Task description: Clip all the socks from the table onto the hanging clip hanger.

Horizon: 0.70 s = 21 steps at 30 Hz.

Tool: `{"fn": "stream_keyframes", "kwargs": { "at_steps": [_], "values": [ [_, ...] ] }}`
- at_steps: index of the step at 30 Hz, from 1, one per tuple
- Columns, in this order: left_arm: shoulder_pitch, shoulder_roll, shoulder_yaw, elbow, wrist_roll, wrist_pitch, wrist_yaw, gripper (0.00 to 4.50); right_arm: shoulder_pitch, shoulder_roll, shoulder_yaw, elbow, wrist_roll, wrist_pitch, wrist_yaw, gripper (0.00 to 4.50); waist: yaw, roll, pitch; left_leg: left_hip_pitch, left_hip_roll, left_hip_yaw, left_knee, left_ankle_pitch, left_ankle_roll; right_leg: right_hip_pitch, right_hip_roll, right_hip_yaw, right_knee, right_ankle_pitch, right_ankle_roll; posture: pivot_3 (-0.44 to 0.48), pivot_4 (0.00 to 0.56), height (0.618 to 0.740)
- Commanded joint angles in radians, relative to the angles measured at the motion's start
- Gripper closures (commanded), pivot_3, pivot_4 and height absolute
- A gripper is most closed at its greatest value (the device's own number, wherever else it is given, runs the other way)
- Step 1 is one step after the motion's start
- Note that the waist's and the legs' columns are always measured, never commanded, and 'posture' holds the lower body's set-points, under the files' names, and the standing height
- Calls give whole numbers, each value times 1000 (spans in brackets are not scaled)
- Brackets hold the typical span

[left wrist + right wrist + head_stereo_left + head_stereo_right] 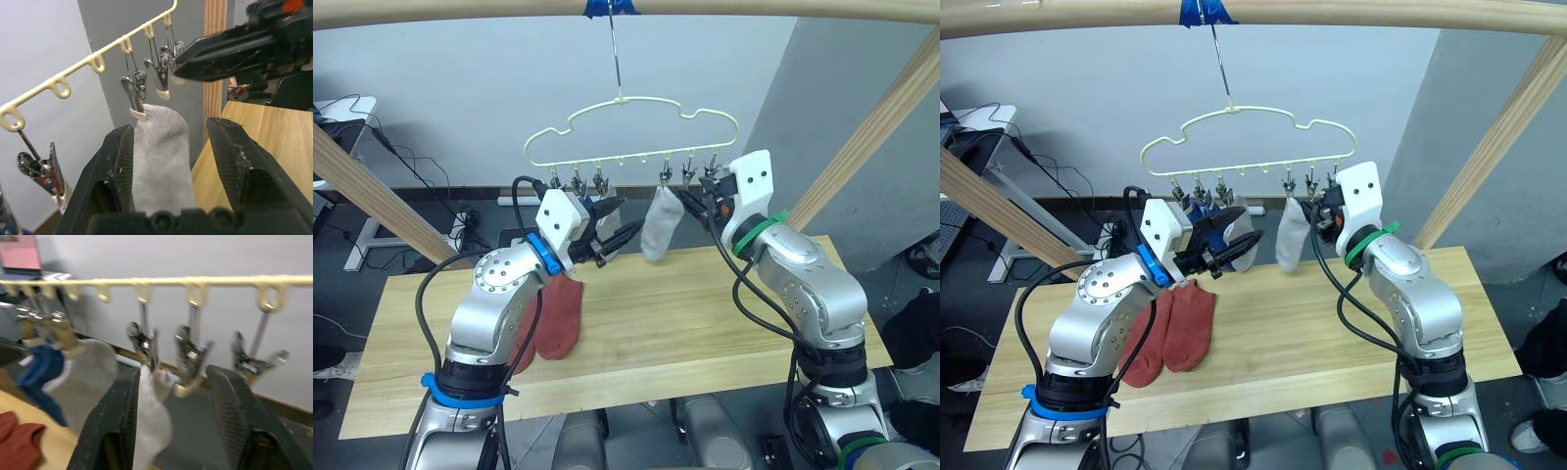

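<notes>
Clip hanger (1234, 137): pale yellow-green wire with a wavy outline, hung by a metal hook from the wooden rail (1263, 12) at a strip of blue tape (1205, 10).
Clips: small metal ones in a row under the hanger's lower bar.
Grey sock (1290, 235): hangs from a clip right of the hanger's middle, toe down, above the desk's far edge.
Blue socks (1203, 209): clipped at the hanger's left end, partly hidden.
Second grey sock (1246, 251): hangs beside the blue ones.
Rust-red socks (1175, 328): two, flat and side by side on the desk (1283, 343), towards its left end.
Left gripper (1234, 247): raised by the left-hand hung socks, fingers apart.
Right gripper (1317, 217): raised just beside the hanging grey sock; fingers apart.
</notes>
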Motion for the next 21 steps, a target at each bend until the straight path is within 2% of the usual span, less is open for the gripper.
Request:
{"fn": "stream_keyframes", "kwargs": {
  "at_steps": [1, 21],
  "values": [
    [-15, 7, 1, -27, -4, -17, -8, 1908, -31, 12, 2, 12, -25, -38, -18, 2373, 0, 0, 0, 0, 0, 0, 0, 0, 0, 0, 0, 0, 0, 0, 0, -194, 252, 740],
    [-10, 5, -15, -20, 20, -35, -8, 1908, -94, 30, 63, 184, -115, -207, 26, 2373, 1, 0, 0, 0, 0, 0, 0, 0, 0, 0, 0, 0, 0, 0, 0, -186, 239, 740]
  ]
}}
